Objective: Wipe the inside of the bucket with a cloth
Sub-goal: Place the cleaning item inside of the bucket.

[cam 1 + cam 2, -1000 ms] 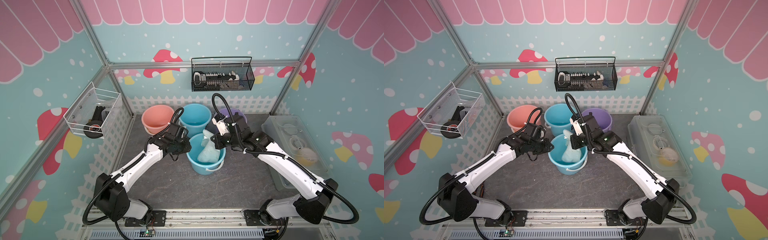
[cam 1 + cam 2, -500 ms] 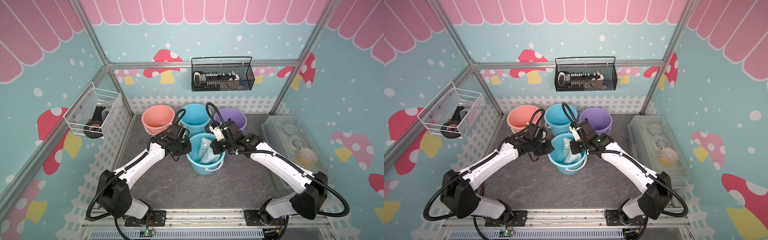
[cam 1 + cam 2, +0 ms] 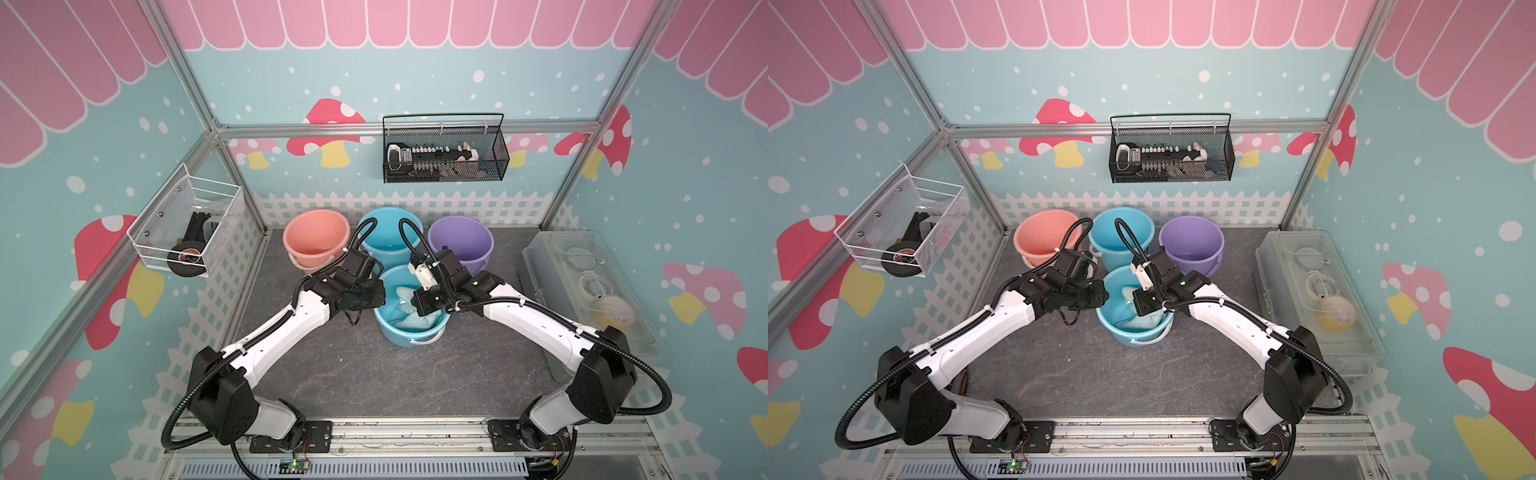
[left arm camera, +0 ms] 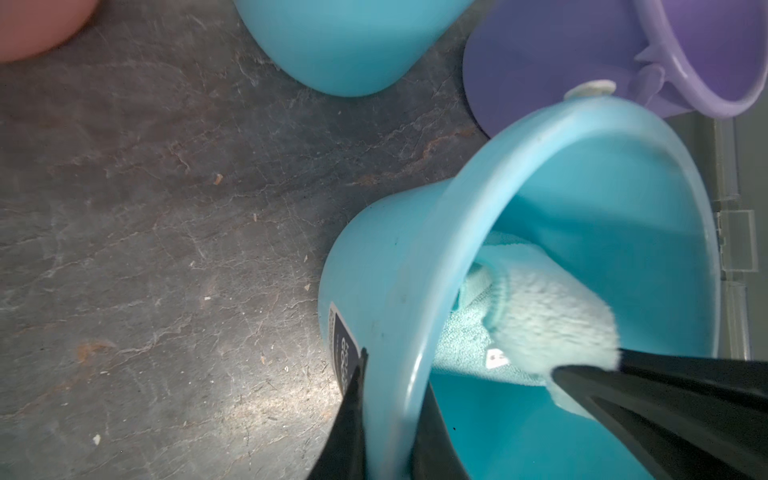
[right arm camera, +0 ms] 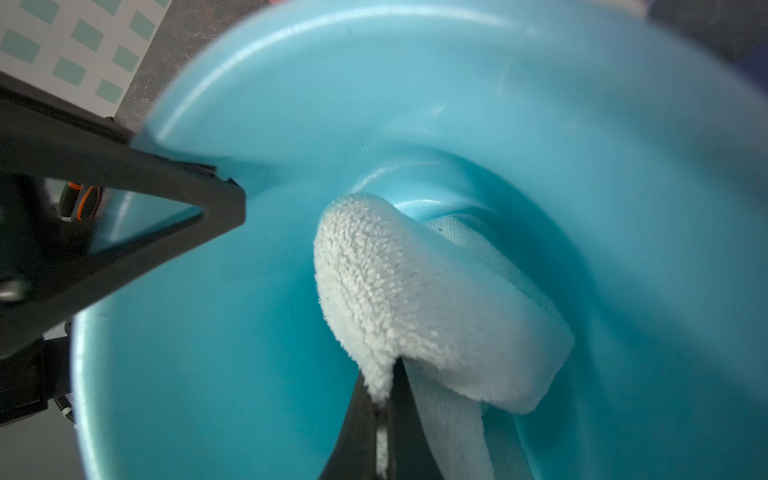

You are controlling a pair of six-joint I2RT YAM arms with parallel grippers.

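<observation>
Finding the cloth (image 3: 417, 322) inside the front blue bucket (image 3: 397, 337), heaped on the floor of it and rising along the inner wall up to the right gripper (image 5: 380, 384). Pinching one folded edge of the cloth (image 5: 415, 291) tightly between the two closed fingers of this gripper, with the pinch below the rim, inside the mouth of the bucket. Clamping the rim of the same bucket (image 4: 386, 270) with the left gripper (image 4: 395, 374), one finger outside the wall and one finger inside, across the mouth from the right gripper and apart from the cloth (image 4: 540, 316). Counting one cloth, two grippers and four buckets: the front blue bucket standing alone, then a row of three behind it, namely the salmon-pink bucket (image 3: 316, 237), the back blue bucket (image 3: 390, 232) and the purple bucket (image 3: 461, 241), all with the mouth facing up. Counting also one black mesh basket (image 3: 444, 166) on the back wall, one white wire basket (image 3: 183, 224) on the left wall and one clear plastic box (image 3: 582, 291) at the right side. Tracing the long axis of the cloth as a thick folded roll, slanting from the pinched high end down to the bucket floor, with the low end pointing away from the right gripper and flattening against the bottom.
</observation>
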